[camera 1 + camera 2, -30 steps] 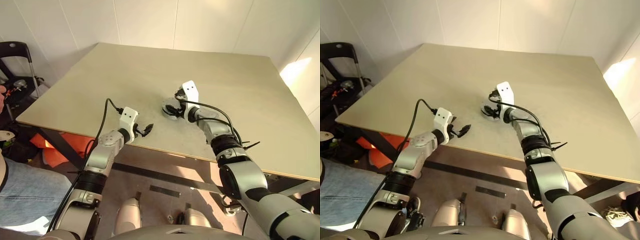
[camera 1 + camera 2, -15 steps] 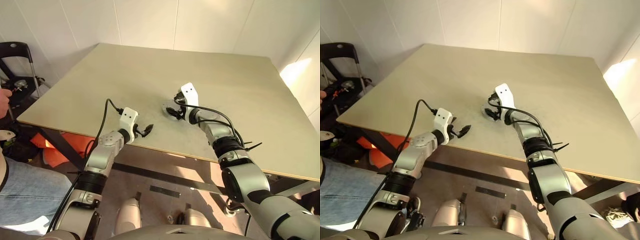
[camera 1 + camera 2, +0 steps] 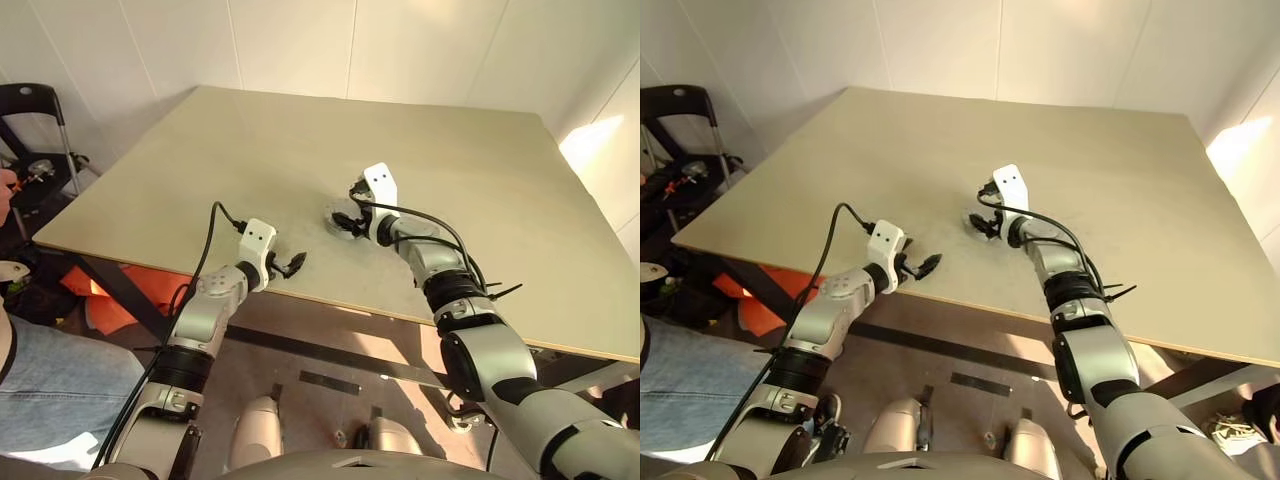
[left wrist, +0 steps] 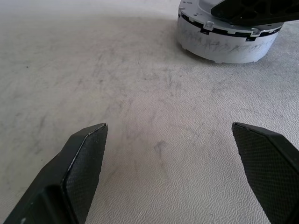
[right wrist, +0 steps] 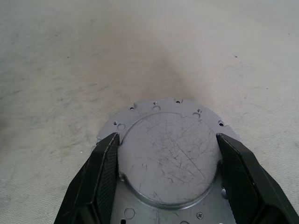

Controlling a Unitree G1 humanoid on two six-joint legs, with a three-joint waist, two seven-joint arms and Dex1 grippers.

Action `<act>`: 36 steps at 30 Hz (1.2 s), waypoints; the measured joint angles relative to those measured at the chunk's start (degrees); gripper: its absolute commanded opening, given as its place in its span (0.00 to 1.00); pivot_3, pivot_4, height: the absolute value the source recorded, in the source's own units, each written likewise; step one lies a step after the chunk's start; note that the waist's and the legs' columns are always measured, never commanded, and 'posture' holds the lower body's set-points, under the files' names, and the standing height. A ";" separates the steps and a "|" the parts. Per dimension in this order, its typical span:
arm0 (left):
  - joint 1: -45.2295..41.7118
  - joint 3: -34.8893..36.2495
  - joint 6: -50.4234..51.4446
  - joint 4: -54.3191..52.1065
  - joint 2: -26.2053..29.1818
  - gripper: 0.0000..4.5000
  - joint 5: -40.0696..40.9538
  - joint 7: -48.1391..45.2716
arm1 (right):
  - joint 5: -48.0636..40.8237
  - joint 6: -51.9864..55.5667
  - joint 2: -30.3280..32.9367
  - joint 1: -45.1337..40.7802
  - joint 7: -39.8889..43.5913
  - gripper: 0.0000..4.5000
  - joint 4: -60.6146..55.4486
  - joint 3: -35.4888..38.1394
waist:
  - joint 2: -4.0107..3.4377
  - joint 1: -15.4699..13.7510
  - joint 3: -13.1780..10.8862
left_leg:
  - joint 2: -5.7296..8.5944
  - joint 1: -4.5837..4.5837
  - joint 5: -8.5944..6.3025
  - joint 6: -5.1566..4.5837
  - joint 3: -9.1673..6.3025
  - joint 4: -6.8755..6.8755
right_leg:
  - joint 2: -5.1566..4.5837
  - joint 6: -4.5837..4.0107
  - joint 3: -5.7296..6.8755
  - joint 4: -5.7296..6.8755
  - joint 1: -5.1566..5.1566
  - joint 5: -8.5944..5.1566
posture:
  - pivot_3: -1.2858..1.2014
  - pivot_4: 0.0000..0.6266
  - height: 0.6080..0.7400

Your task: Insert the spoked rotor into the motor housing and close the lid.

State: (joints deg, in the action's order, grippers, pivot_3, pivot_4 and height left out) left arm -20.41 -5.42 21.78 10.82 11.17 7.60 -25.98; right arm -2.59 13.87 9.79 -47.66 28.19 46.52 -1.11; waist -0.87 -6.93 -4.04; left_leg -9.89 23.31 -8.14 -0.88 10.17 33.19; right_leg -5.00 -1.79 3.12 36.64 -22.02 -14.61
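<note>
A large pale beige table [image 3: 300, 140] stands in a corner of white panelled walls [image 3: 290, 45]. Sunlight falls in a bright patch on the wall to the right [image 3: 590, 140]. A dark chair frame [image 3: 35, 110] sits left of the table, with something orange [image 3: 110, 295] on the floor beneath the table's edge.

Bare lab corner: plain table [image 3: 300, 140], white walls [image 3: 290, 45].

Housing [image 4: 224, 39] top was cut off by frame edge and partly hidden by right gripper [image 5: 166, 177]; lid [image 5: 168, 158] near side was cut off at edge.
</note>
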 measured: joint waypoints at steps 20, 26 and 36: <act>0.03 -0.07 0.04 -0.07 0.12 1.00 -0.02 -0.09 | 1.00 -1.54 -0.27 -0.73 -2.27 0.70 1.88 -0.63 | 0.00 -0.02 0.00 | 0.00 -0.04 0.00 0.00 -0.01 -0.09 | 0.00 0.00 0.00 0.01 0.01 0.01 | 0.52 0.00 1.00; 0.07 -0.08 0.06 -0.09 0.19 1.00 -0.04 -0.22 | 0.17 -2.42 -0.29 -0.75 -2.73 0.70 1.60 0.49 | 0.00 -0.02 -0.01 | 0.01 0.09 0.00 0.01 0.00 -0.10 | 0.00 -0.01 0.00 0.00 -0.12 0.01 | 0.52 0.00 1.00; 0.08 -0.11 0.09 -0.09 0.20 1.00 -0.04 -0.25 | 0.29 -2.12 -0.11 -0.56 -1.35 0.70 0.15 0.33 | 0.00 0.02 -0.02 | 0.00 0.29 0.00 -0.01 0.01 -0.10 | 0.02 -0.03 0.00 -0.13 -0.27 0.00 | 0.52 0.00 1.00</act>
State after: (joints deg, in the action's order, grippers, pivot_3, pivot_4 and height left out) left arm -20.33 -5.53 21.88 10.74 11.37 7.56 -26.23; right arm -2.30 11.75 9.68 -48.23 26.84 46.67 -0.79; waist -0.87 -6.91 -4.05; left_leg -9.89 23.60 -8.14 -0.89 10.19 33.09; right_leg -4.98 -1.82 3.12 36.51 -22.29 -14.61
